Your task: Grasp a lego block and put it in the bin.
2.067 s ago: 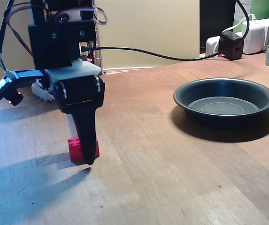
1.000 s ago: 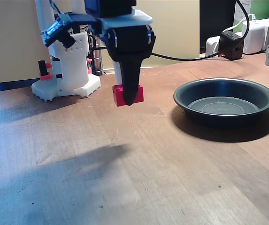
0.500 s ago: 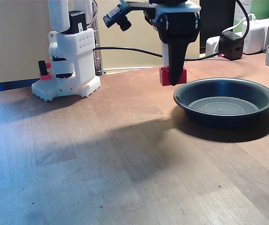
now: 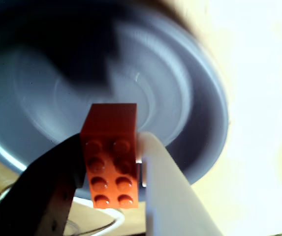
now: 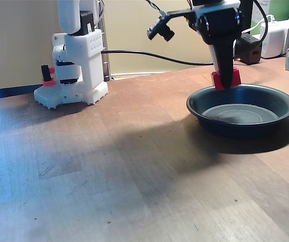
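pincer [image 5: 226, 83] with lego block [image 5: 226, 79] above bin [image 5: 199, 107] rim

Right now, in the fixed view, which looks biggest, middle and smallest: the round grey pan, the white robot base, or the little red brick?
1. The round dark grey metal pan and the white plastic robot base look about equal; the base stands farther back, so I won't rank them.
2. The small red plastic lego brick, held in the pincer, is clearly smallest.

Bin [image 4: 190, 93] motion-blurred, rim cut off.
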